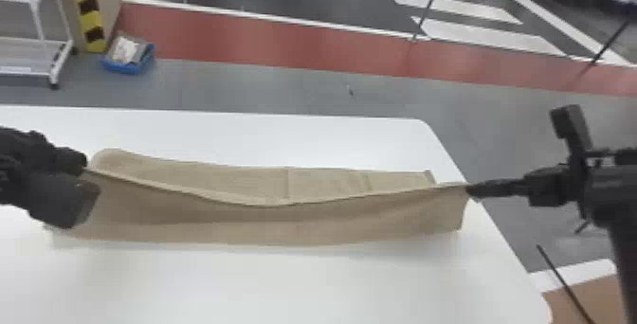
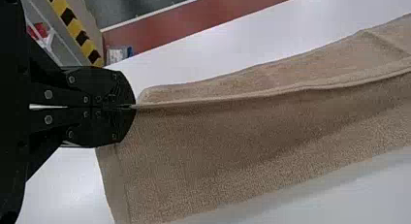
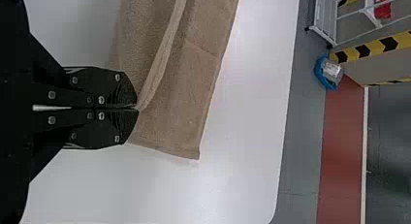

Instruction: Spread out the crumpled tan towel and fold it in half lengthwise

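OK, left gripper (image 1: 87, 175): pressed together, pinching the raised edge of the towel at its left end.
Right gripper (image 1: 469, 190): pressed together on the same edge at its right end, fingertips near the table's right side.
Towel (image 1: 284, 226): stretched between both grippers, long and narrow. Held edge sags mid-span, between the fingertips.
Near face: drops from the held edge, below the grippers. Can't tell if its bottom touches the table.
Far part: behind the held edge, low over the table, cross seams visible.
Table (image 1: 284, 285): white, under the towel, extending in front of and beyond both grippers.
Bin (image 1: 128, 65): blue, on the floor well beyond the left gripper.
Rack (image 1: 59, 62): white, beyond the left gripper, left of the bin.
Red strip (image 1: 284, 43): on the floor past the table, ahead of both grippers.
Striped post (image 1: 87, 10): yellow and black, beyond the left gripper, near the bin.
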You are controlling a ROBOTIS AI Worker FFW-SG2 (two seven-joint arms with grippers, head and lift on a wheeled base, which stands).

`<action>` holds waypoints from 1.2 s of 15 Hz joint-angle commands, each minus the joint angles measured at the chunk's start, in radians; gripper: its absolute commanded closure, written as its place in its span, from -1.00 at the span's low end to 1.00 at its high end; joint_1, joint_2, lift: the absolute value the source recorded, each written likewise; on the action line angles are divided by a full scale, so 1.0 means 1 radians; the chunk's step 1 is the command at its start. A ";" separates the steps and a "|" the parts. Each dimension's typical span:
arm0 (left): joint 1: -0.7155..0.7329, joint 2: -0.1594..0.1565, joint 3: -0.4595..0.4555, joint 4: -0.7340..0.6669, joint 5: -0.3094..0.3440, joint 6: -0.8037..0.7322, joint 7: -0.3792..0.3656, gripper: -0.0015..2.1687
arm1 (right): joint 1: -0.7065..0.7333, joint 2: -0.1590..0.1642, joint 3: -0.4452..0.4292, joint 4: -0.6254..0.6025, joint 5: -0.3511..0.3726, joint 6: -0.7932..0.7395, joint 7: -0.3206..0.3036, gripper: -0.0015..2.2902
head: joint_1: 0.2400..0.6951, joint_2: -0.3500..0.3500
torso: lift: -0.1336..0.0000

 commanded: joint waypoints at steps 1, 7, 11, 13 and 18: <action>-0.074 -0.019 -0.051 0.086 -0.003 0.000 0.000 0.89 | -0.078 0.000 0.036 0.062 0.009 0.034 0.005 0.34 | 1.00 -0.92 | -0.86; -0.234 -0.058 -0.108 0.304 -0.006 -0.009 0.009 0.89 | -0.262 0.004 0.102 0.336 0.077 0.061 0.005 0.34 | 1.00 -0.89 | -0.86; -0.272 -0.061 -0.125 0.383 -0.008 -0.028 0.030 0.89 | -0.289 0.019 0.120 0.381 0.101 0.055 0.005 0.34 | 1.00 -0.87 | -0.86; -0.294 -0.067 -0.134 0.417 -0.008 -0.034 0.035 0.89 | -0.325 0.019 0.132 0.410 0.107 0.058 0.005 0.34 | 1.00 -0.84 | -0.86; -0.324 -0.072 -0.145 0.463 -0.008 -0.061 0.050 0.89 | -0.384 0.029 0.155 0.448 0.121 0.074 0.005 0.34 | 1.00 -0.81 | -0.86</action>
